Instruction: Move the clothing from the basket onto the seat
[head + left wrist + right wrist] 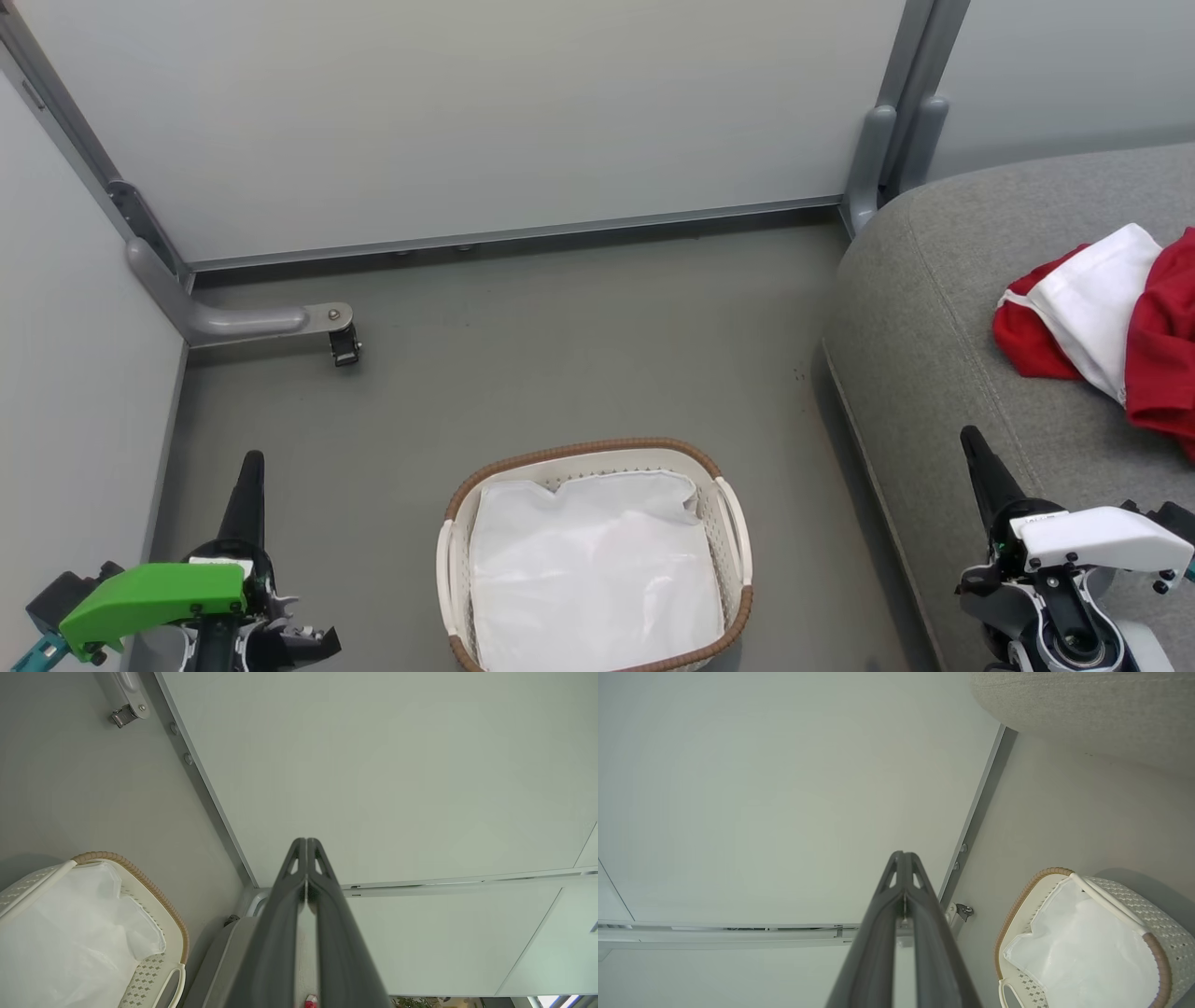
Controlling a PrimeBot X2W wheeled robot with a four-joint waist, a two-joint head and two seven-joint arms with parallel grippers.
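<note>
Nearest the robot, the left tool (pixel 248 485) and the right tool (pixel 980 467) point upward at either side of the head view. Each has its two dark fingers pressed together along their length, as both wrist views show close up. Neither has hold of anything or touches anything. Between them, on the floor (pixel 523 327), stands the basket (pixel 579 450), and inside it lies a white liner (pixel 597 579) with nothing red on top. Further off to the right, the clothing (pixel 1158 327) lies bunched on the seat (pixel 934 308), red folds around a white panel, well apart from the basket and partly cut off by the picture's edge. Beyond that is a pale wall panel (pixel 467 112). The transfer looks finished, so the step in hand is most likely a parked rest. Doing it well means holding both arms clear of the basket rim and the cushion so the garment isn't snagged or dragged back off.
</note>
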